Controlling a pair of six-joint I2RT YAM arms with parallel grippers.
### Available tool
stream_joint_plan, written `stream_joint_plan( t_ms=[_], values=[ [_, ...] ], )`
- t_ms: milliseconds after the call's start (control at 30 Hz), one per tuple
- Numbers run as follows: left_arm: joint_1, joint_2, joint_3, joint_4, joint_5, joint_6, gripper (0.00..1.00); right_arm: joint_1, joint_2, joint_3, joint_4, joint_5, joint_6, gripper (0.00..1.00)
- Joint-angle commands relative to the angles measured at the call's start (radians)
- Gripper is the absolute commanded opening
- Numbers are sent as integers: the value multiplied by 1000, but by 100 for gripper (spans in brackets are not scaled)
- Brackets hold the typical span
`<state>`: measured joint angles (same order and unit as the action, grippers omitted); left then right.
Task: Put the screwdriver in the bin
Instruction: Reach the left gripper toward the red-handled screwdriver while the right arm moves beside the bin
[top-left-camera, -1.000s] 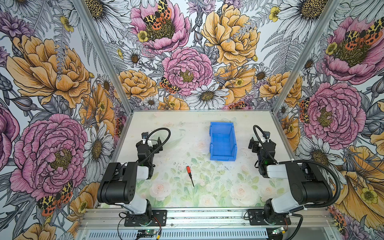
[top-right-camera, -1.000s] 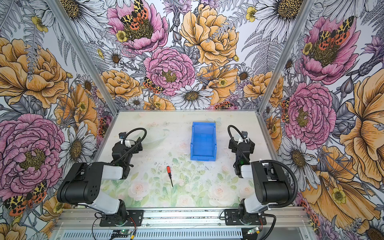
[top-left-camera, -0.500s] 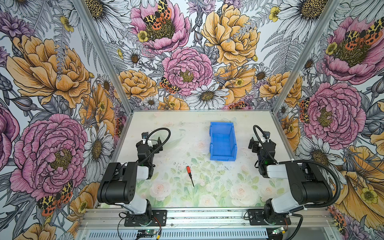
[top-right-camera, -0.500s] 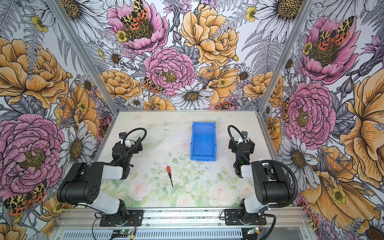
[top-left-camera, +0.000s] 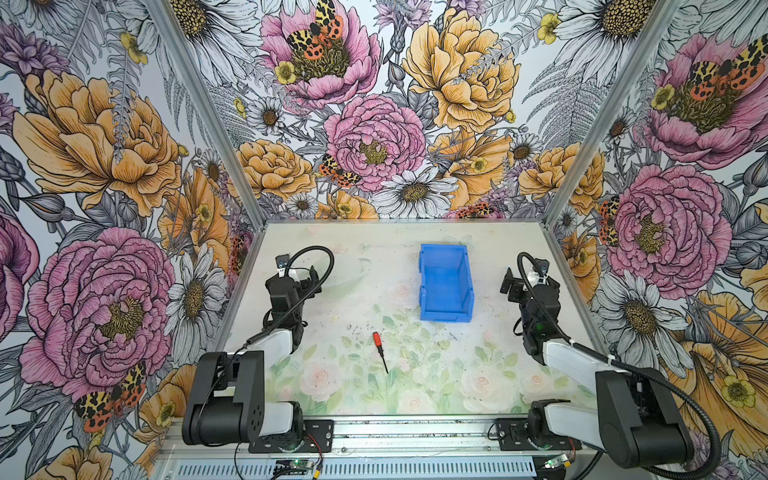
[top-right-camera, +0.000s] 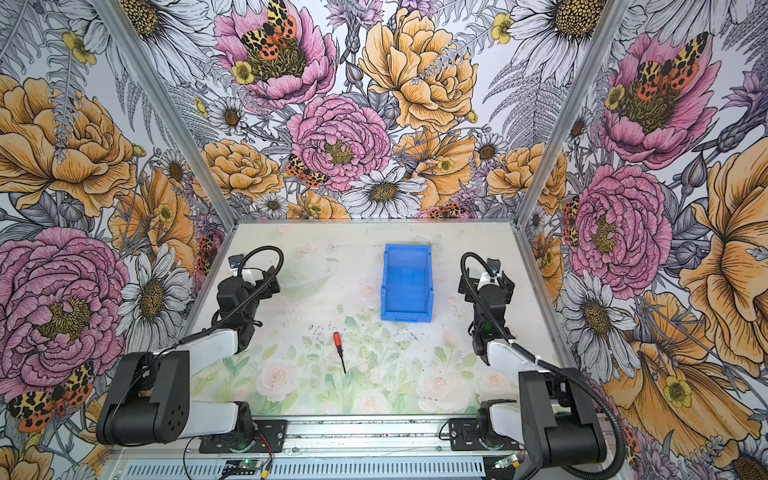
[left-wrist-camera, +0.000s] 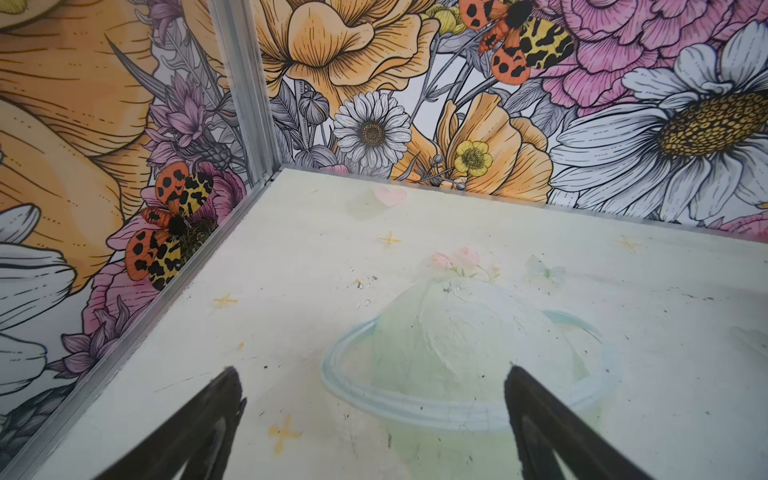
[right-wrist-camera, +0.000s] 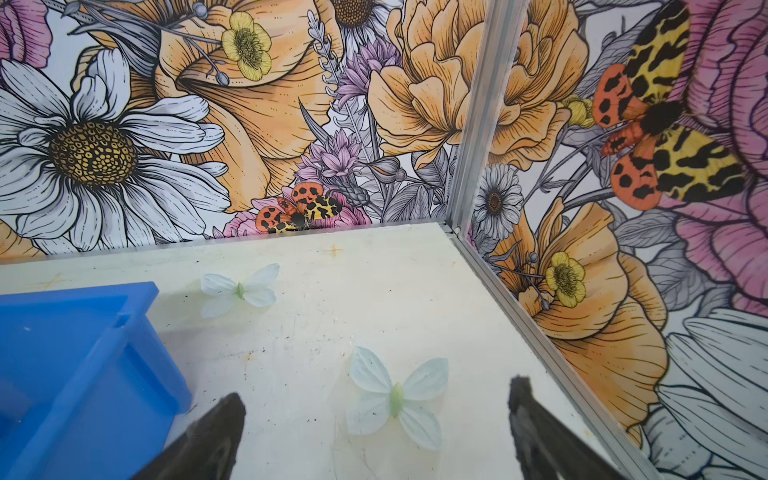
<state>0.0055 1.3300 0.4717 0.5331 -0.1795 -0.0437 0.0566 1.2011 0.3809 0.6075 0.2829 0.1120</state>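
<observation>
The screwdriver (top-left-camera: 378, 346) (top-right-camera: 338, 347), with its red-orange handle and thin dark shaft, lies flat on the table near the front middle in both top views. The blue bin (top-left-camera: 445, 291) (top-right-camera: 407, 286) stands behind it, slightly to the right, with nothing in it. My left gripper (top-left-camera: 293, 276) (left-wrist-camera: 370, 370) hovers at the left, open and holding nothing, well away from the screwdriver. My right gripper (top-left-camera: 530, 282) (right-wrist-camera: 378, 388) is open and also holds nothing, just right of the bin (right-wrist-camera: 75, 361). The screwdriver shows in neither wrist view.
The pale floral table (top-left-camera: 340, 257) is boxed in by flowered walls on the left, back and right, with metal corner posts (left-wrist-camera: 245, 83) (right-wrist-camera: 478, 108). A metal rail (top-left-camera: 415, 428) with both arm bases runs along the front edge.
</observation>
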Motion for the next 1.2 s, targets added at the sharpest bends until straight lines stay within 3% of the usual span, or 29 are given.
stream_joint_plan(
  t_ms=[0, 133, 233, 500, 667, 900, 1167],
  values=[
    [-28, -71, 43, -197, -93, -33, 99, 24, -77, 71, -259, 41, 63, 100],
    [-105, -127, 114, -370, -134, -75, 99, 77, -140, 170, -534, 39, 122, 99],
    [-174, -147, 175, -480, -138, -89, 99, 128, -156, 209, -637, -5, 128, 100],
    [-282, -179, 281, -722, -127, -235, 99, 352, -152, 236, -621, -61, 62, 100],
    [-329, -110, 370, -891, -74, -333, 99, 465, -106, 275, -608, -151, -34, 99],
    [-407, -67, 407, -987, -57, -423, 99, 525, -83, 319, -613, -346, -137, 99],
    [-454, -48, 398, -1066, 2, -581, 99, 567, -99, 326, -630, -471, -155, 100]
  ],
)
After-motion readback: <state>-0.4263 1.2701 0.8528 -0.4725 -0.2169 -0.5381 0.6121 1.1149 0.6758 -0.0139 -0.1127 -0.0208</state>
